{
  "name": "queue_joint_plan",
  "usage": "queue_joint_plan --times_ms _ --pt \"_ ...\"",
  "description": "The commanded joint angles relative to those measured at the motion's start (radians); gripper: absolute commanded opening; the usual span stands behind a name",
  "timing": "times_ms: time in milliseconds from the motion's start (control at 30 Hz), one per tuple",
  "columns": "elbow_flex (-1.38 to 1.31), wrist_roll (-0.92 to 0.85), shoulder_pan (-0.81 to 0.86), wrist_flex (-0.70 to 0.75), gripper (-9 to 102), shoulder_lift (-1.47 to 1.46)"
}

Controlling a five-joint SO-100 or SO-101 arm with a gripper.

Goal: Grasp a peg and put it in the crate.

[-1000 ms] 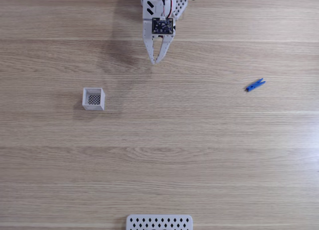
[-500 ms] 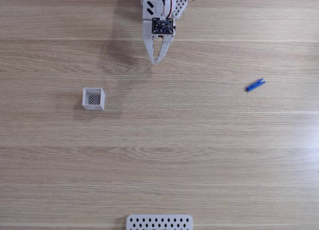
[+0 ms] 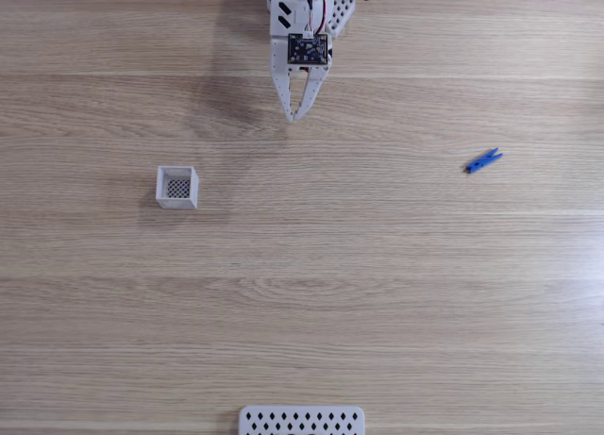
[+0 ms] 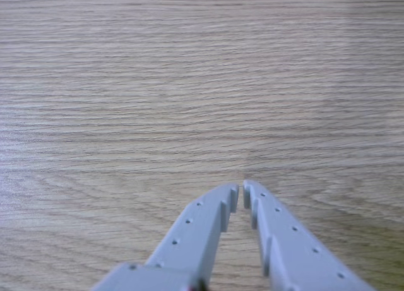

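A small bright blue peg (image 3: 482, 160) lies flat on the wooden table at the right of the fixed view, tilted slightly. The crate (image 3: 177, 187), a small white open box with a dark mesh bottom, stands at the left. My gripper (image 3: 295, 116) hangs at the top centre, pointing down the picture, between the two and well away from both. Its white fingers meet at the tips with nothing between them. In the other view the gripper (image 4: 241, 190) comes in from the bottom edge, tips together over bare wood.
A flat white perforated panel (image 3: 301, 421) lies at the bottom edge of the fixed view. The wooden table (image 3: 377, 284) stretches wide between the peg, the crate and the panel.
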Motion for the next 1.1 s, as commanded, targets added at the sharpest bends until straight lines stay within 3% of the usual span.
queue_joint_plan --times_ms 0,300,433,567,833,1067 --pt "0.021 -0.008 0.009 -0.009 0 0.031" --pt "0.0 -0.011 -0.034 -0.026 0 0.014" --pt "-0.219 0.021 -0.107 0.014 0 -0.126" --pt "-0.531 0.169 -0.239 0.114 0 -0.431" --pt "-1.457 0.868 -0.591 0.569 -1 -1.376" --pt "-2.178 1.634 -0.824 0.515 0 -1.962"
